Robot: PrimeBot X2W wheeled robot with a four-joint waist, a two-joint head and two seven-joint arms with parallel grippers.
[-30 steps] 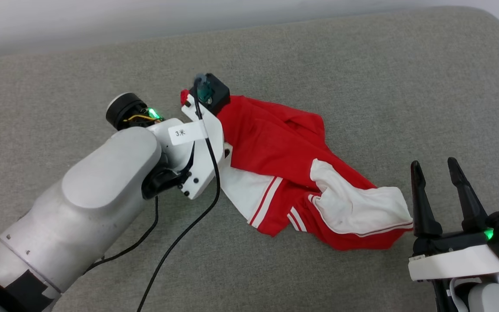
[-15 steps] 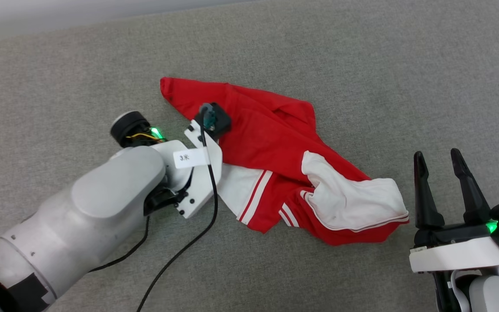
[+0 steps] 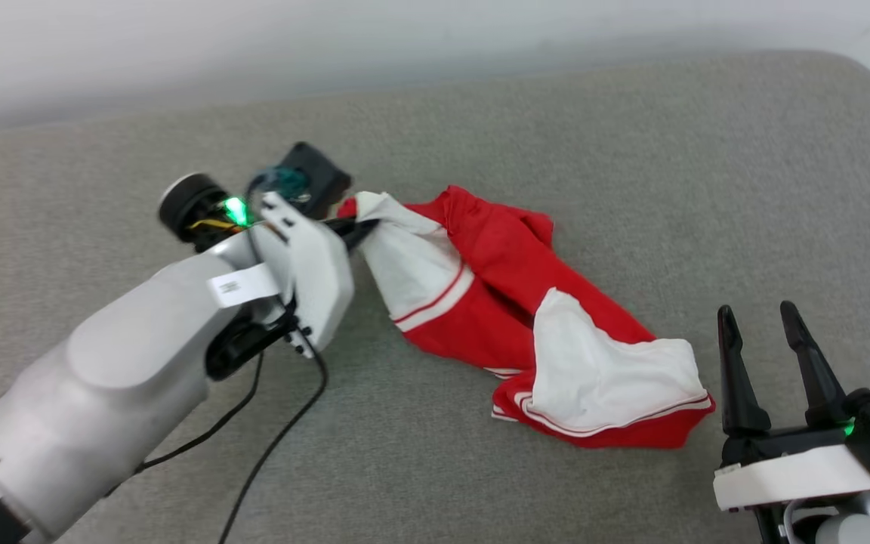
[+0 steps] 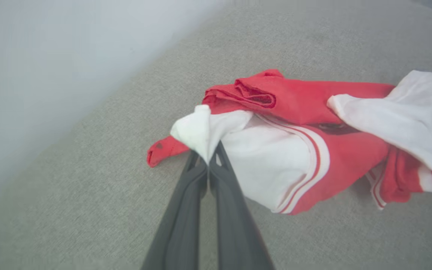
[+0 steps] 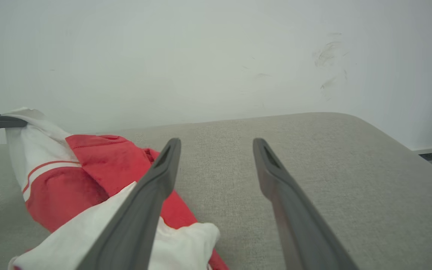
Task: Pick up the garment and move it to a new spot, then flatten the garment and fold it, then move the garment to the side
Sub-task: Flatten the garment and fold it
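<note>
The task is only at its start. The left pincer (image 3: pixel 363 227) is clenched on a white sleeve (image 3: pixel 405 264) of the shirt (image 3: pixel 510 302), which lies crumpled near the middle of the grey cushion (image 3: pixel 631 151). Moving, flattening and folding are all left to do. The right pincer (image 3: pixel 756 311) stands released near the front right corner, just beside the other sleeve (image 3: pixel 616 378). The left wrist view shows the pinched fold closely. The right wrist view shows this sleeve raised, and the wall (image 5: pixel 201 56) behind the far edge.
</note>
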